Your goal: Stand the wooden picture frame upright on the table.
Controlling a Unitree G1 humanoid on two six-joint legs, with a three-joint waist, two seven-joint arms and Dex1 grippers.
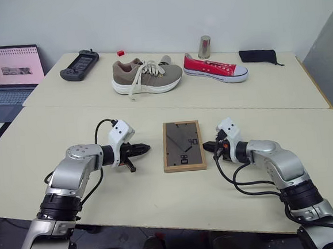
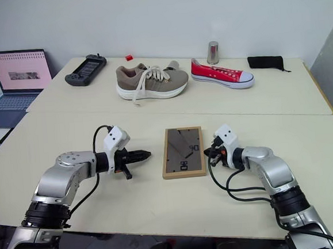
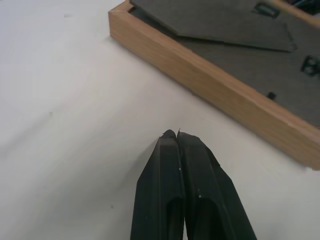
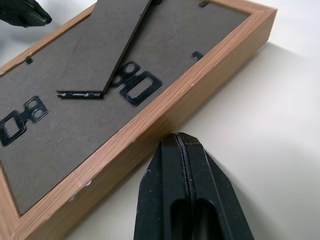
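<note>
Currently the small light-wood picture frame point(image 1: 183, 145) lies back-up on the cream table point(image 1: 161, 200), between the left gripper point(image 1: 143, 149) and right gripper point(image 1: 207, 148), both closed and empty.

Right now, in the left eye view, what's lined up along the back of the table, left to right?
Game controller → small red block → tan sneaker → red sneaker → black pouch.

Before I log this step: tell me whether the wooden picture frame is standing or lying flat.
Lying flat. The wooden picture frame rests face down on the table, its dark back panel and clips facing up.
</note>
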